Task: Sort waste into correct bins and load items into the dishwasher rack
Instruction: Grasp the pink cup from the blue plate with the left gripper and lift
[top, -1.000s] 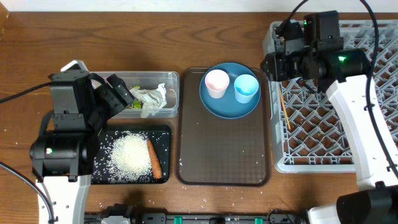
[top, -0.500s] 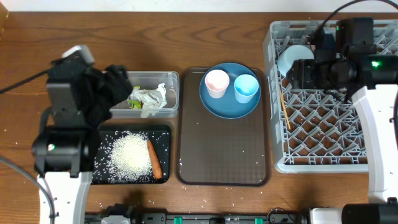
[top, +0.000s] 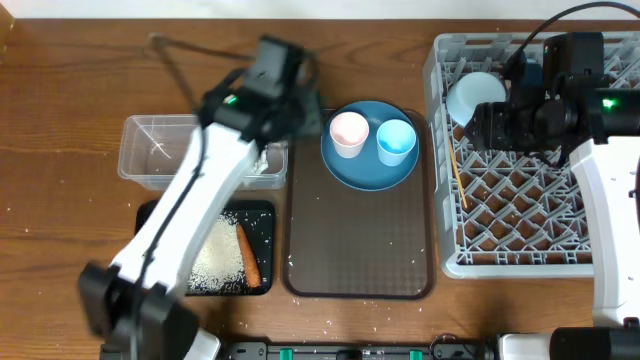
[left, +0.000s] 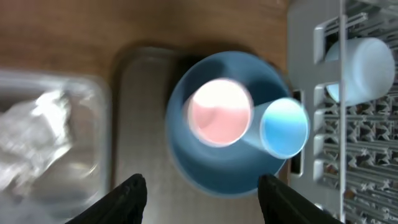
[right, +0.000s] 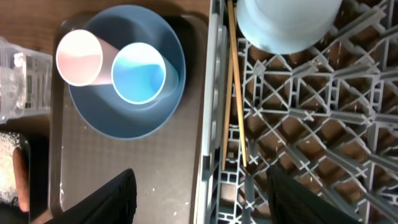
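The main risk sits on the round dark-blue plate (top: 370, 168), toward the far edge of the bench on the larger brown serving tray (top: 360, 240). The small pink cup (top: 348, 133) and small light-blue cup (top: 396, 140) stand side by side on it, so close that they may touch. The left wrist view is too smeared to tell. A finger coming down between them could tip the neighbouring cup or shove the plate across the tray. A grip on a thin cup rim could also slip on the way to the large grey pegged dishwasher rack (top: 520, 230) at the right edge.

The left arm reaches diagonally from the near-left corner. The left gripper (left: 203, 190) hangs over the tray's far-left corner with its jaws spread wide and nothing between them. The right gripper (right: 202, 186) hovers over the rack's far side, also gaping and empty.

The light-blue bowl (top: 475, 95) and wooden chopsticks (top: 456, 170) lie in the rack. The crumpled wrapper (left: 37, 127) lies in the clear plastic tub (top: 160, 150). The white rice (top: 215, 260) and orange carrot (top: 248, 255) lie in the shallow black tray (top: 268, 210).
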